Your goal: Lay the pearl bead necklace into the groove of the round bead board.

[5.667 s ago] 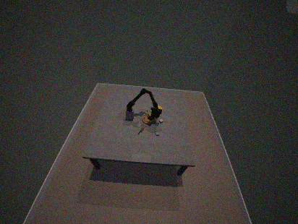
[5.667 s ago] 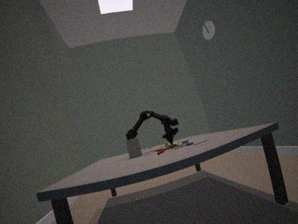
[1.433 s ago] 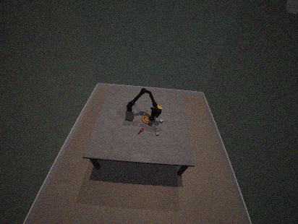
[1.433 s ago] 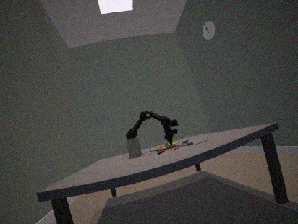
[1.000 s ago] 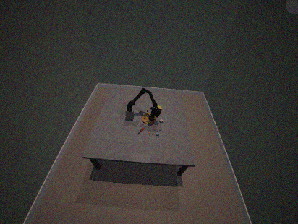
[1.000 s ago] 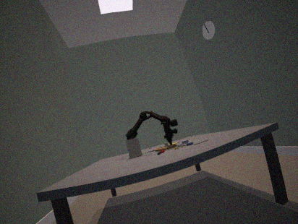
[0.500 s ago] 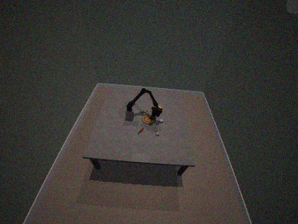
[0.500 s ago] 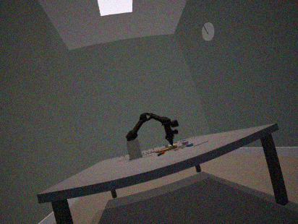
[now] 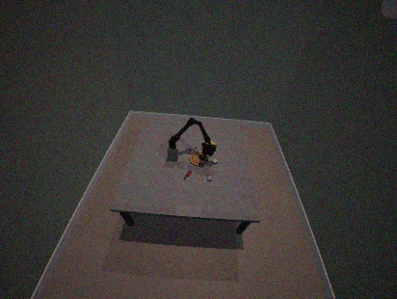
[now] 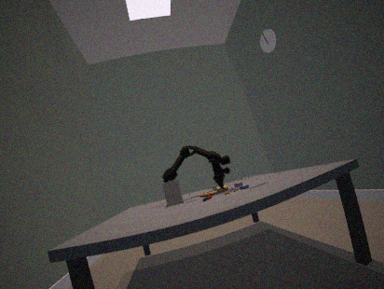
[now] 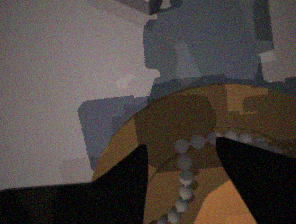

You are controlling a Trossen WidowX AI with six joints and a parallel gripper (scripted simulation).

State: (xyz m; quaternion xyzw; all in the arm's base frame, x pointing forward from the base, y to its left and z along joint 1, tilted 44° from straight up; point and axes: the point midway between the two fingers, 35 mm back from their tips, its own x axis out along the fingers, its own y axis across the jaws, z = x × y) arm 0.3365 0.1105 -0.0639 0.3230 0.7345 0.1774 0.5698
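The round wooden bead board (image 9: 194, 159) (image 11: 116, 150) lies on the table beneath my gripper. The pearl bead necklace (image 11: 185, 192) lies on it in the wrist view. Its strand comes up from the lower edge, bends sharply between my fingertips and runs right, partly hidden behind the right finger. A thin groove line curves to the left of the strand, which stands inward of it there. My gripper (image 9: 202, 158) (image 10: 222, 187) (image 11: 181, 147) is open about halfway and low over the board's far part, with beads between the fingertips but no finger seen pressing on them. The rest of the necklace is out of view.
A red and dark tool (image 9: 188, 174) (image 10: 207, 198) lies near the board. A small pale object (image 9: 209, 178) and a whitish one (image 9: 215, 161) lie nearby. The arm's grey base block (image 9: 172, 154) (image 10: 172, 192) stands to the left. Shadows fall across board and table.
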